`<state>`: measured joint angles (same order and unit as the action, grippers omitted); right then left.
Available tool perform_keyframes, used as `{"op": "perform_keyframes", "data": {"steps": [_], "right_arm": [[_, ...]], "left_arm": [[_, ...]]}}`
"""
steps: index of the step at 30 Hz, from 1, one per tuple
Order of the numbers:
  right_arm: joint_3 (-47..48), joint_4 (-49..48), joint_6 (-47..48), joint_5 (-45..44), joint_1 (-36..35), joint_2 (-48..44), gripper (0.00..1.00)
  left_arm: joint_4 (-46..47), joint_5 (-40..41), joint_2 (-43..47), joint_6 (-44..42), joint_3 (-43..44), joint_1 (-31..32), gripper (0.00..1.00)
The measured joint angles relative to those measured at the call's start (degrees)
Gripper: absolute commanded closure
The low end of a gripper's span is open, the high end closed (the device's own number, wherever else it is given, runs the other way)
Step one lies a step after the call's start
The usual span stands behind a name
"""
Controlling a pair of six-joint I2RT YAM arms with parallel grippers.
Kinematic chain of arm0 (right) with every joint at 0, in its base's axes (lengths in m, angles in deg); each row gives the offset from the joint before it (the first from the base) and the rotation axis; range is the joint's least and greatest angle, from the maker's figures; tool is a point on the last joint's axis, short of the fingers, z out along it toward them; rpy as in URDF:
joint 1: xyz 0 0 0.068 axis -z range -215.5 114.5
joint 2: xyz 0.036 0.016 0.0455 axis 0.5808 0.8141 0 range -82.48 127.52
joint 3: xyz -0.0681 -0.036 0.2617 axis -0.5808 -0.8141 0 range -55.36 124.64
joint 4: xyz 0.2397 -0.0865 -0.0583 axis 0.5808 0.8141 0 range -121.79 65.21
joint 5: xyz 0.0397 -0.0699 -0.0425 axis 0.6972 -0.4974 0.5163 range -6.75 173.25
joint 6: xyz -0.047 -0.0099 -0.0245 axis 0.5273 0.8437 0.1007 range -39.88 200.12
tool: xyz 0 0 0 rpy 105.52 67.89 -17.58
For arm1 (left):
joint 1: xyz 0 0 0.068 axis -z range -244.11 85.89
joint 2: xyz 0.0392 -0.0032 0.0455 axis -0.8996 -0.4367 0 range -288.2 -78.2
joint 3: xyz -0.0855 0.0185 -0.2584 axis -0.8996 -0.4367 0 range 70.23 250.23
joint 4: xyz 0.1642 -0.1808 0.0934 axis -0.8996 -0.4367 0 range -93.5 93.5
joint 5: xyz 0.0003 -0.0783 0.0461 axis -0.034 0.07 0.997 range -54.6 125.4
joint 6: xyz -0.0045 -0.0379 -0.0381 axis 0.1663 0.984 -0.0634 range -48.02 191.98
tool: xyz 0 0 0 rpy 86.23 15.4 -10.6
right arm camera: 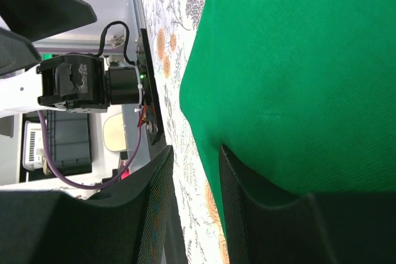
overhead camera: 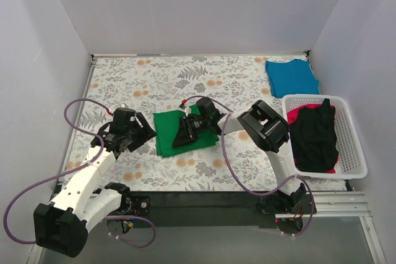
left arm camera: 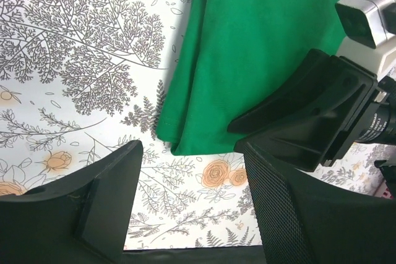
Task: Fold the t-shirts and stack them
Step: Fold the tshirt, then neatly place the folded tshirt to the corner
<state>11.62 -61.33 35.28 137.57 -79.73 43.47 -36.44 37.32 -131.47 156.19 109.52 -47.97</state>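
A bright green t-shirt (overhead camera: pixel 175 129) lies folded flat in the middle of the table; it also shows in the left wrist view (left arm camera: pixel 253 47) and the right wrist view (right arm camera: pixel 297 72). My right gripper (overhead camera: pixel 184 135) is down on it with jaws narrowly parted (right arm camera: pixel 195 159). One finger (right arm camera: pixel 247 190) presses on the shirt's edge and the other (right arm camera: pixel 151 190) is over the cloth-covered table. My left gripper (overhead camera: pixel 143 135) is open and empty (left arm camera: pixel 192 171) just left of the shirt's near corner. A teal-blue t-shirt (overhead camera: pixel 291 77) lies folded at the back right. A black t-shirt (overhead camera: pixel 314 137) and a red-pink one (overhead camera: pixel 296 114) are in the basket.
A white slotted plastic basket (overhead camera: pixel 352 146) stands at the right edge. A floral tablecloth (overhead camera: pixel 142 85) covers the table. White walls close in the back and sides. The right arm (overhead camera: pixel 263 127) reaches across from the right. It shows in the left wrist view (left arm camera: pixel 322 115).
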Motion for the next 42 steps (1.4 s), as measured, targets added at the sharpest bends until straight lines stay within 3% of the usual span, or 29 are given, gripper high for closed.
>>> {"op": "perform_keyframes", "data": {"steps": [5, 12, 15, 18, 22, 30, 42], "right_arm": [[-0.35, 4.07, 1.29, -2.93, 0.37, -3.28, 0.55], [3.26, 26.71, 13.07, -13.75, 7.74, -18.86, 0.45], [4.87, 35.26, 18.56, -19.76, 13.6, -25.68, 0.36], [4.07, 42.12, 22.18, -24.55, 20.24, -32.11, 0.19], [0.5, 48.72, 25.18, -28.92, 27.96, -39.63, 0.02], [-3.52, 55.84, 28.09, -31.04, 33.73, -44.59, 0.02], [-7.58, 57.72, 28.28, -29.11, 36.5, -44.5, 0.02]], "left_arm": [[-0.83, 0.37, -0.59, -2.14, 2.45, 0.94, 0.3], [0.96, 1.38, -7.13, -4.85, 10.05, 5.86, 0.28], [2.4, 3.39, -13.4, -5.73, 13.88, 11.93, 0.28], [3.8, 5.75, -22.18, -7.1, 18.75, 19.71, 0.29], [5.01, 10.6, -33.46, -10.73, 25.81, 28.57, 0.39], [9.73, 18.34, -50.56, -22.38, 34.6, 40.81, 0.49], [16.31, 19.32, -53.37, -29.88, 31.93, 43.74, 0.51]]}}
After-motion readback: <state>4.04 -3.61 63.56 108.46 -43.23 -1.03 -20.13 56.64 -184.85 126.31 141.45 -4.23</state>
